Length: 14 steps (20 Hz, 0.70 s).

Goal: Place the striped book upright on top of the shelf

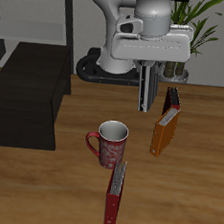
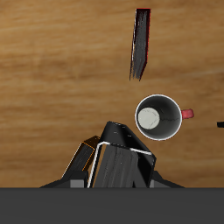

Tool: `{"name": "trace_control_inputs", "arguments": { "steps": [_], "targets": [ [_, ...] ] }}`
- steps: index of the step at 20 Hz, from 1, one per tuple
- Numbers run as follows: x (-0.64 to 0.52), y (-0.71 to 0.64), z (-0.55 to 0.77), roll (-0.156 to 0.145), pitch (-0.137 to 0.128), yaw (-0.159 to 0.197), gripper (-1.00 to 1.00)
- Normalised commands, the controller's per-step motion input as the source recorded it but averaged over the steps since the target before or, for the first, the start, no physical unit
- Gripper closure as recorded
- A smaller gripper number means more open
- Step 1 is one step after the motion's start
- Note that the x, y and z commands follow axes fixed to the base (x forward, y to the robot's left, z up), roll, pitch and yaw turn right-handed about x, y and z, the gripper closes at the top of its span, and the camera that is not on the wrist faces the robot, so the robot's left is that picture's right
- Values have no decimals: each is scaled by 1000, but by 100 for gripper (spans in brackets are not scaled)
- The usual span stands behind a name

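Observation:
My gripper (image 1: 151,71) hangs over the middle of the table, shut on the striped book (image 1: 150,96). The book hangs upright below the fingers, clear of the tabletop. In the wrist view the held book (image 2: 122,154) shows as a dark edge between the fingers. The shelf (image 1: 29,95) is a low black cabinet with a flat bare top, standing well to the side of the gripper. The gripper is about level with the shelf's top and apart from it.
An orange book (image 1: 165,128) stands upright close beside the held book and also shows in the wrist view (image 2: 84,157). A red mug (image 1: 110,143) stands nearer the front edge, with a red-edged book (image 1: 115,191) in front of it. A tall open-frame unit (image 1: 41,12) and a plant (image 1: 193,30) stand at the back.

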Motion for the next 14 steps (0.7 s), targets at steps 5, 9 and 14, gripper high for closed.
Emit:
{"name": "trace_control_inputs", "arguments": {
  "steps": [5,9,14],
  "targets": [
    [-391,-534,210,41,49,-11,100],
    [-188,-493,110,23,-1,-22,100],
    [-212,-715,134,-19,-41,4,100]
  ]
}}
